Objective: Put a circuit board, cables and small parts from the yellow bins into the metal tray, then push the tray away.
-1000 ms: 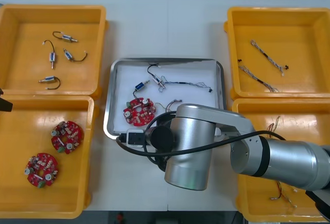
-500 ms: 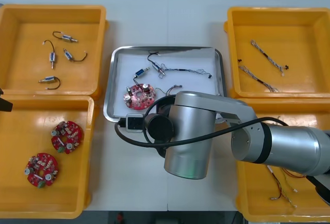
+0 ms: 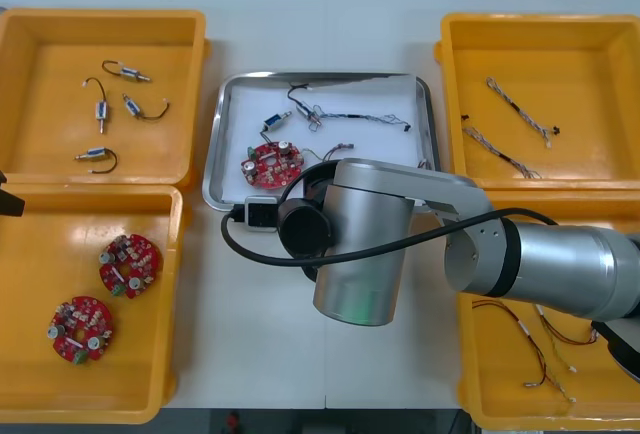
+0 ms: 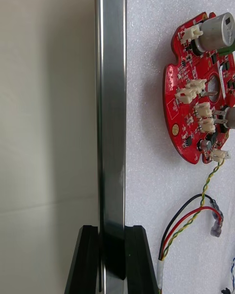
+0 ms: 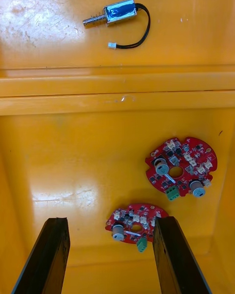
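Note:
The metal tray, white inside, holds a round red circuit board, two small metal parts and cables. My right arm covers its near edge. In the right wrist view my right gripper is shut on the tray's rim, one finger on each side of it. The board and a red and yellow cable lie just inside. My left gripper hangs open over the near left bin, above two boards.
The far left bin holds several small metal parts. The near left bin has two boards. The far right bin holds twisted cables, and the near right bin holds red and yellow ones. Bare table lies beyond the tray.
The tray has slid away toward the table's far edge with its contents. My right arm has followed it, still holding the near rim. The left arm has not moved.

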Controlling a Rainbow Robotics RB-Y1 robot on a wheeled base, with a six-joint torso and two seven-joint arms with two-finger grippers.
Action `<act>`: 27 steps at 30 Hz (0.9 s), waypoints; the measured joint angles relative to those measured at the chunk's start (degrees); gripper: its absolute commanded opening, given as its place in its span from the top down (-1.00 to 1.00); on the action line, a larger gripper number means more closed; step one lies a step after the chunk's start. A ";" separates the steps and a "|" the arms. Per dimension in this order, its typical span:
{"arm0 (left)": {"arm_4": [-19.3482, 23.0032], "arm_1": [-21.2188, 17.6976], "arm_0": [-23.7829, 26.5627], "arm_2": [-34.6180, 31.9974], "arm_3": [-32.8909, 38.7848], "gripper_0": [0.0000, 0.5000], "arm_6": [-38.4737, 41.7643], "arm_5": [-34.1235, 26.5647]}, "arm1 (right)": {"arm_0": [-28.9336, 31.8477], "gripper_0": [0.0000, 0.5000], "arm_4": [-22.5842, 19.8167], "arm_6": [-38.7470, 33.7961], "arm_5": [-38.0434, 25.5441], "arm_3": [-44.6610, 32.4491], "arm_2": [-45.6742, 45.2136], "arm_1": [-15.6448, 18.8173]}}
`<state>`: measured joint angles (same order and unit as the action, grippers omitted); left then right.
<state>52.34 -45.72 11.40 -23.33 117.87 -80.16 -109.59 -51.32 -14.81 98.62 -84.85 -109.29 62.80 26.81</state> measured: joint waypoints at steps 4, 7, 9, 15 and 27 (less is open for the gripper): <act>0.00 0.00 0.00 0.00 0.01 -1.00 0.00 0.00 | -1.23 1.00 0.09 0.00 1.70 2.08 0.00 0.00; 0.00 0.00 0.00 0.00 0.01 -1.00 0.00 0.00 | -2.13 1.00 0.11 0.00 3.25 3.56 0.00 -0.01; 0.00 0.00 0.00 0.00 0.01 -1.00 0.00 0.00 | -2.77 1.00 0.12 0.00 4.26 4.69 0.00 -0.03; 0.00 0.00 0.00 0.00 0.02 -1.00 0.00 0.00 | -4.77 1.00 0.21 0.00 7.11 8.55 0.01 -0.05; 0.00 0.00 0.00 0.00 0.03 -1.00 0.00 0.00 | -7.70 1.00 2.27 0.01 12.85 16.12 0.01 -1.71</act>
<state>52.34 -45.72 11.40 -23.33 117.90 -80.16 -109.59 -59.02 -12.55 98.63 -71.99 -93.17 62.82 25.10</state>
